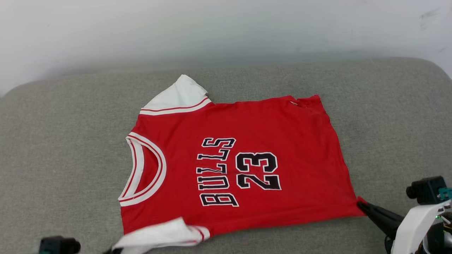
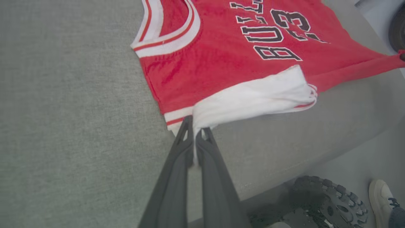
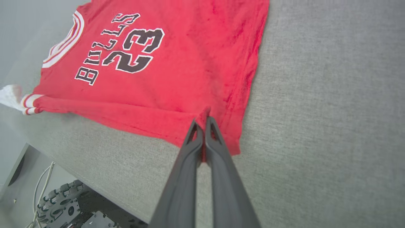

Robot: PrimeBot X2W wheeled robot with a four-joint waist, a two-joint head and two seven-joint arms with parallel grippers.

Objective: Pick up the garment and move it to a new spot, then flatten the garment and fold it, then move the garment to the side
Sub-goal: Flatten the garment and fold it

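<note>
Shirt: the bright red thin jersey shirt with white sleeves and black-and-white lettering (image 1: 247, 158) lies front up on the grey fabric cushion (image 1: 63, 148), collar to my left, hem to my right
Left side: my left gripper (image 2: 196, 128) is pressed together on the bunched white near sleeve (image 2: 253, 98)
Right side: my right gripper (image 3: 202, 122) is pinching the near hem corner, and the near edge runs fairly straight between the two grips
Done, I judge: shirt set down and mostly spread
Left to do: smooth the crumpled near sleeve and the rumpled far hem corner, then fold, then shift it aside
</note>
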